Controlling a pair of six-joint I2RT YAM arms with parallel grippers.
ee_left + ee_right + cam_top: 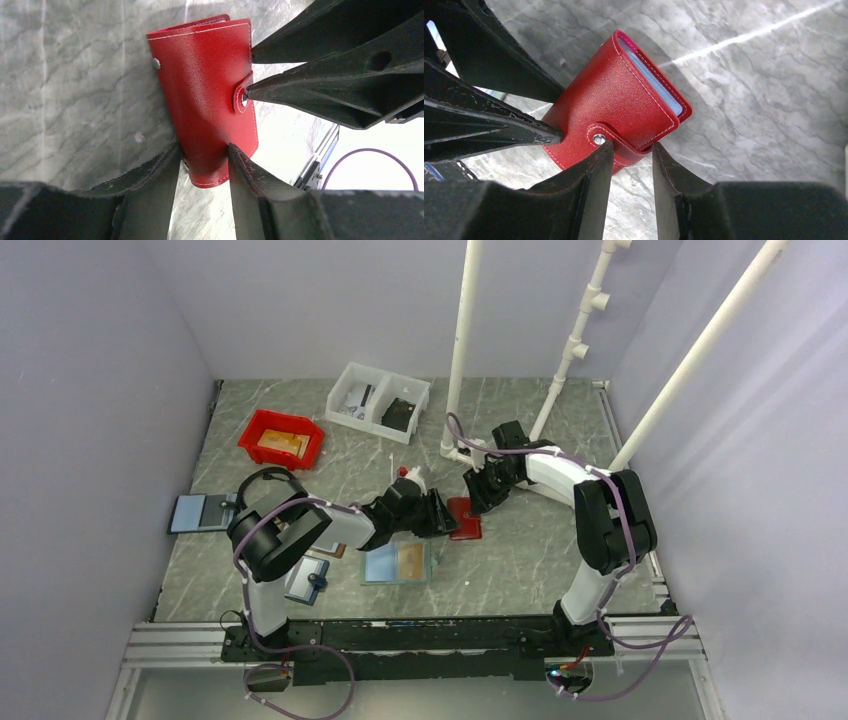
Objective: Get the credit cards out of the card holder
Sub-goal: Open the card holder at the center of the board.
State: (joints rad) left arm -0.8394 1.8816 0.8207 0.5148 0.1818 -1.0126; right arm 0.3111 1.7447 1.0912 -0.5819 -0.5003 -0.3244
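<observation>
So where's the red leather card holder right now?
The red card holder sits closed right of centre in the top view, on the grey marble table, between the left gripper and right gripper.

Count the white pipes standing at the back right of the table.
3. An upright pipe near the middle, a jointed pipe to its right, and a leaning pipe by the right wall. The right arm partly hides their feet.

Red card holder (pixel 465 519), folded closed with its tab snapped over the front cover, near the middle of the table (pixel 540 550); pale blue-grey cards (pixel 653 79) show edge-on between the covers.
</observation>
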